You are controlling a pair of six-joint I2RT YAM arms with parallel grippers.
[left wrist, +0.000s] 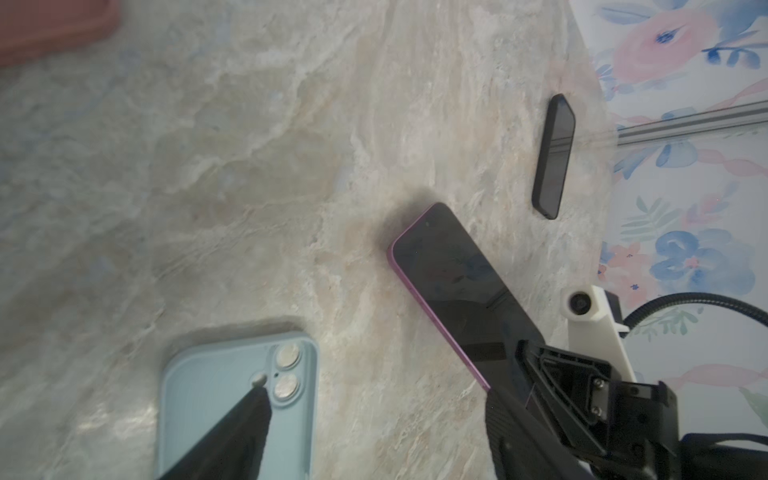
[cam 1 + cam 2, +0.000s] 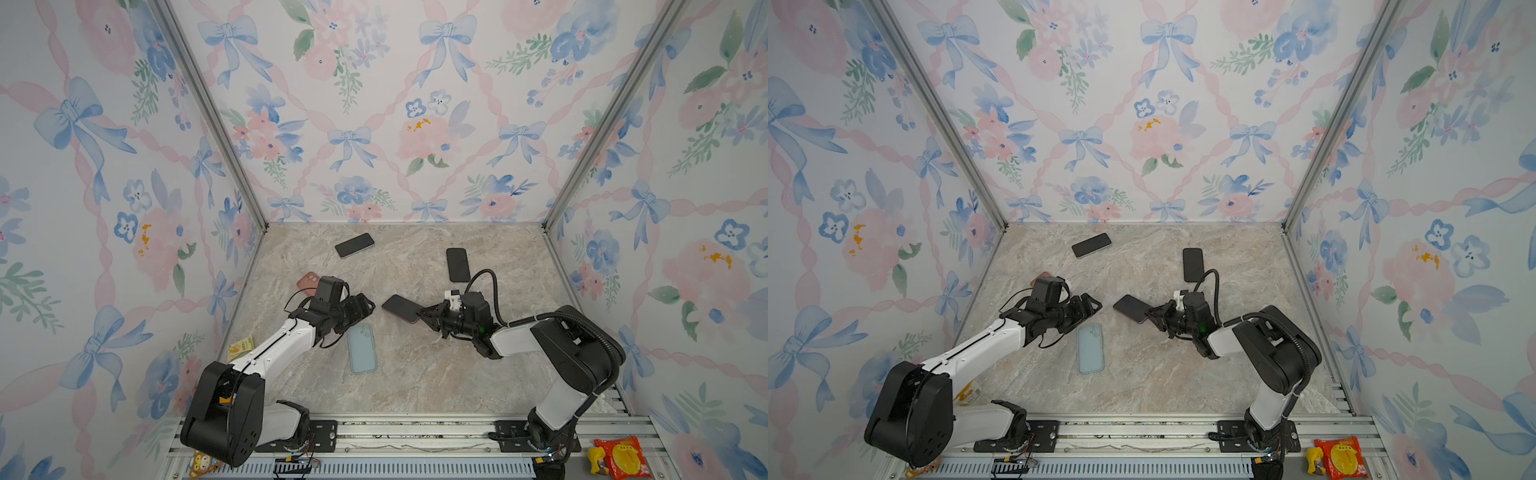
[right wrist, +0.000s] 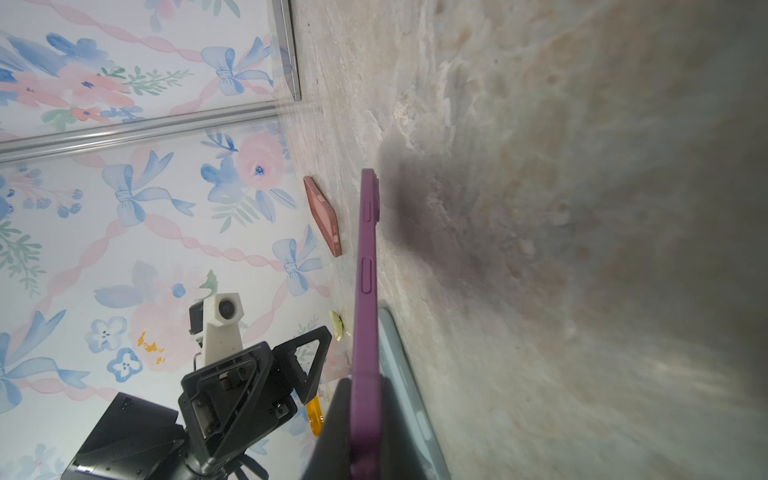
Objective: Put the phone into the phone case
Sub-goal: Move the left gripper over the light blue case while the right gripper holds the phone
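I have the purple phone (image 2: 400, 308) pinched by one short end in my right end effector (image 2: 429, 314), tilted over the bench (image 2: 415, 374) near the blue case (image 2: 362, 349), while my left end effector (image 2: 364, 309) is spread wide and empty; the phone looks stiff and slick, liable to pivot.

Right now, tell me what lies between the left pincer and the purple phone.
Only bare tabletop separates left pincer and phone, in both top views; blue case lies outside it.

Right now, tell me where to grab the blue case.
Probably from straight above, pinching the blue case across its two long edges near the middle. It lies flat on the table, so nothing fits underneath, and the open left hand hangs close by.
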